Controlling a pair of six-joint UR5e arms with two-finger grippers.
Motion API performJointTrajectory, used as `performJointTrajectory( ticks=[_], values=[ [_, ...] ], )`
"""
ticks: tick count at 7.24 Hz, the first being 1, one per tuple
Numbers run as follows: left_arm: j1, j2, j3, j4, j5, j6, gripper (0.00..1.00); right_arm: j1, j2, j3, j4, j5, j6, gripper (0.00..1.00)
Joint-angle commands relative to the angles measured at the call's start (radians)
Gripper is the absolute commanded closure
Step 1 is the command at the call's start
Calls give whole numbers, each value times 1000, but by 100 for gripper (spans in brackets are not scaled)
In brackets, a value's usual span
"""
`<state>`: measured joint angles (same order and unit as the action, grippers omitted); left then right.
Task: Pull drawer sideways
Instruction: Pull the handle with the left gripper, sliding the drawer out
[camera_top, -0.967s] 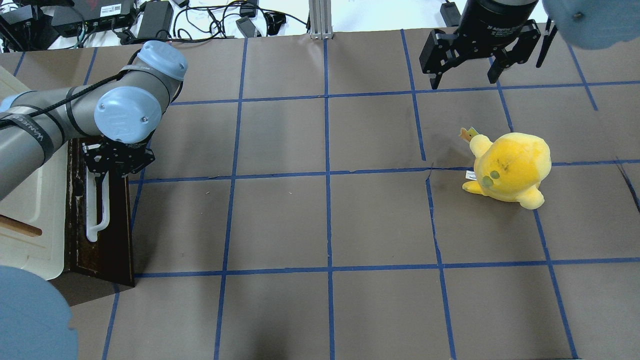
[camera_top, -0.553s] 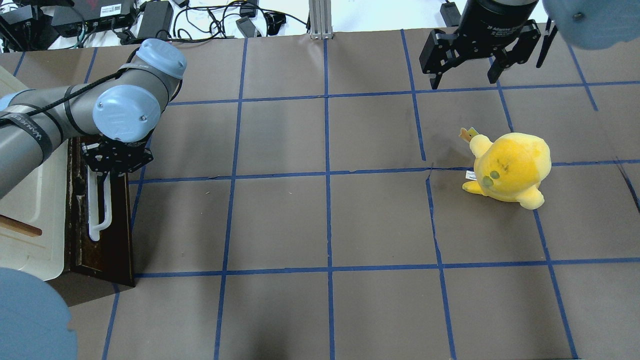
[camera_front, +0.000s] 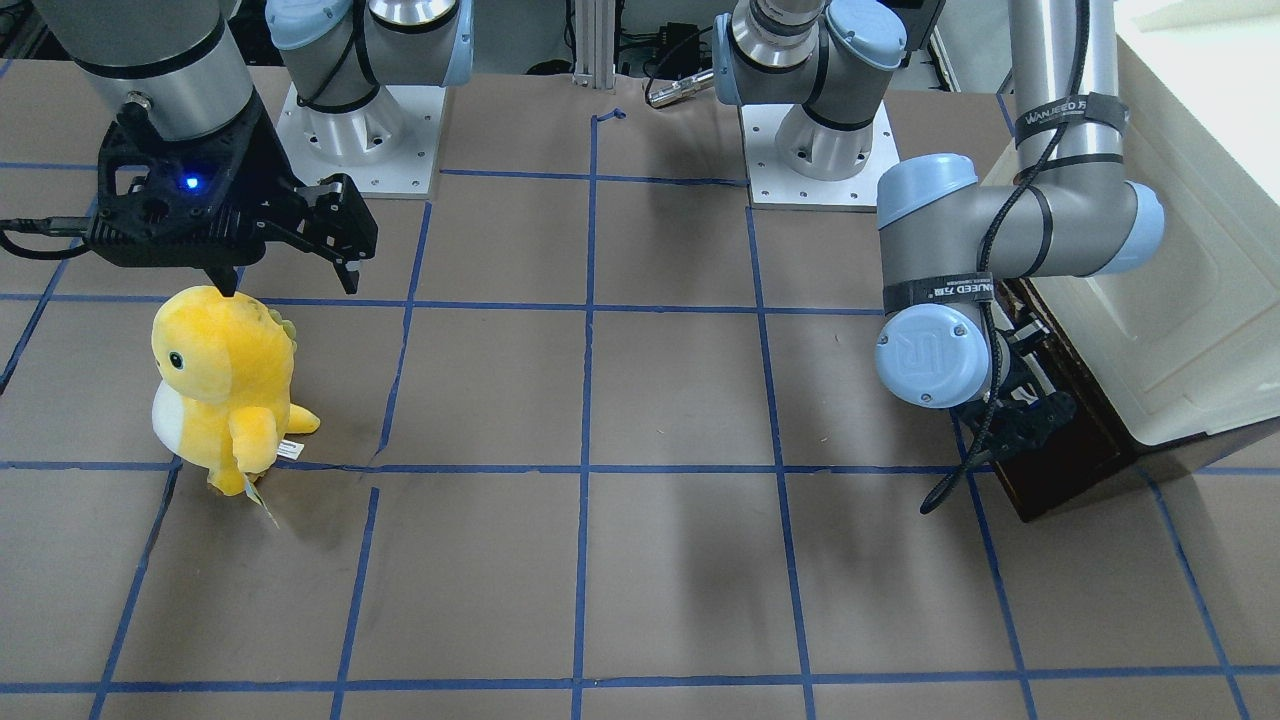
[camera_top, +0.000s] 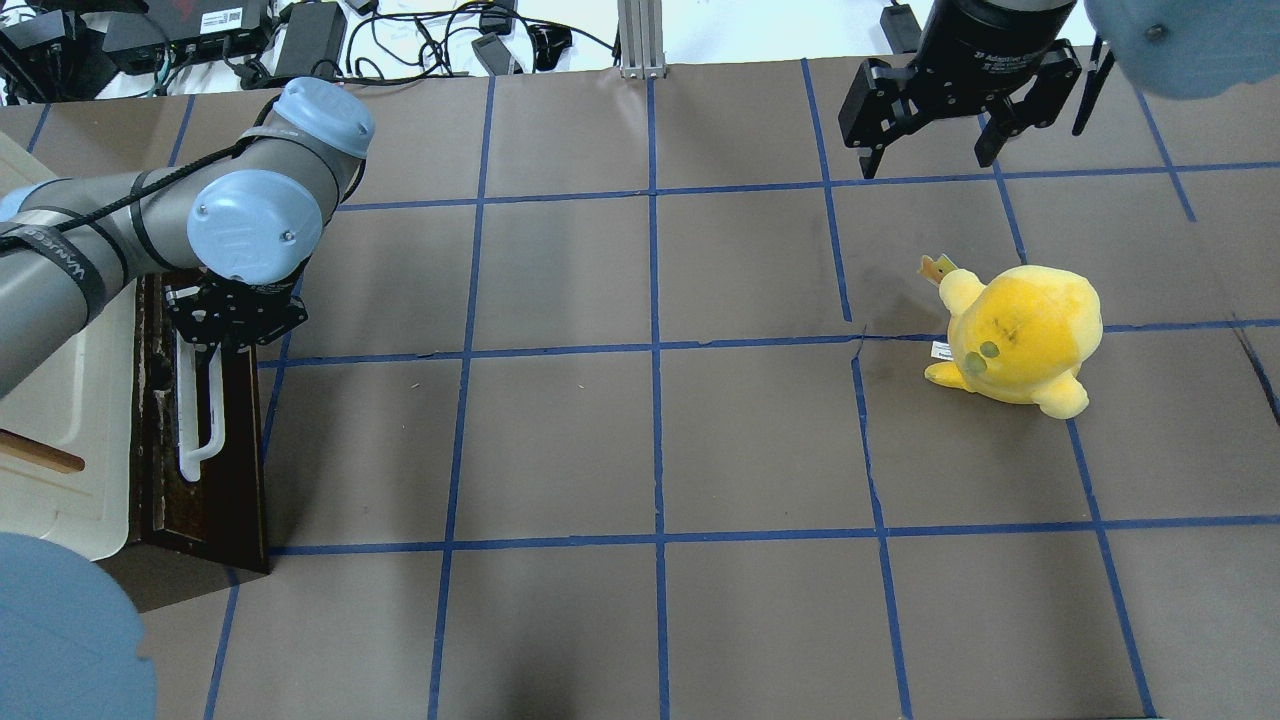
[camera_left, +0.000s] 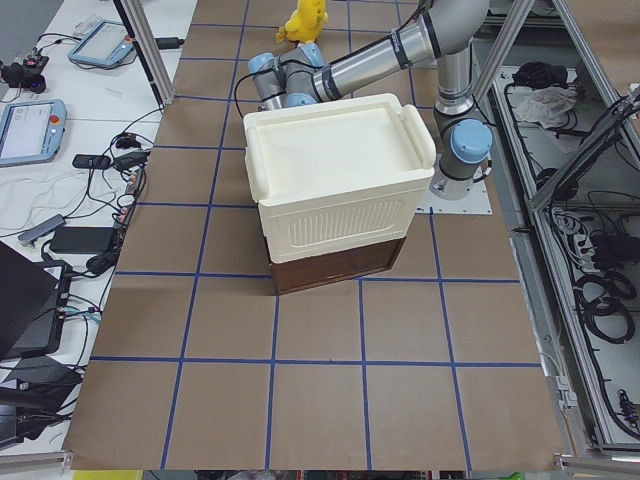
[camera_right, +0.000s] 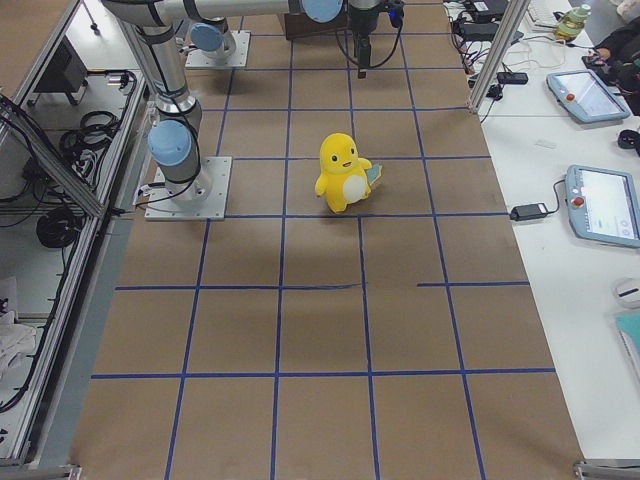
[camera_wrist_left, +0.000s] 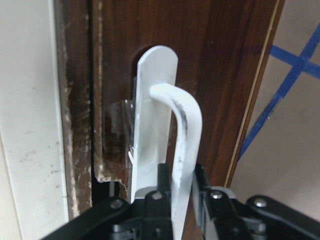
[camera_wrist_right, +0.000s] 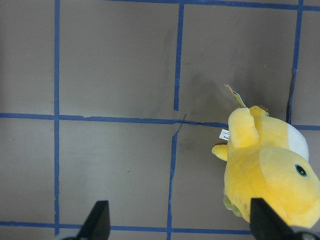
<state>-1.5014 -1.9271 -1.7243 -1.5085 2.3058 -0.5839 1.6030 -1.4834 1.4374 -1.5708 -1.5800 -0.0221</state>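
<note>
Drawer (camera_top: 215, 510), seated under the cream cabinet (camera_top: 60, 420) at the table's left end: my left gripper (camera_wrist_left: 181, 176) clamped on its white handle (camera_wrist_left: 189, 125), best pulled straight, level, slowly; right gripper (camera_top: 928, 165) agape, idle.

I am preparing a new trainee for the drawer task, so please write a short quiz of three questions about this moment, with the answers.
1. True or false: the right gripper holds the yellow plush toy.
2. What is the left gripper shut on? A) the white bar handle of the drawer; B) the plush toy; C) nothing.
3. Fill in: the plush toy stands on the table nearer the robot's ____ arm.
Key: 1 false, it hangs open above the table; 2 A; 3 right.
</note>
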Motion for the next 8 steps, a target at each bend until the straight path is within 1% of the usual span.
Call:
performJointTrajectory(
  ticks=[1, 8],
  values=[
    [-3, -6, 2, 1, 1, -1, 100, 0, 0, 0, 0, 0, 1, 0],
    [-11, -13, 26, -4, -9, -2, 100, 0, 0, 0, 0, 0, 1, 0]
  ],
)
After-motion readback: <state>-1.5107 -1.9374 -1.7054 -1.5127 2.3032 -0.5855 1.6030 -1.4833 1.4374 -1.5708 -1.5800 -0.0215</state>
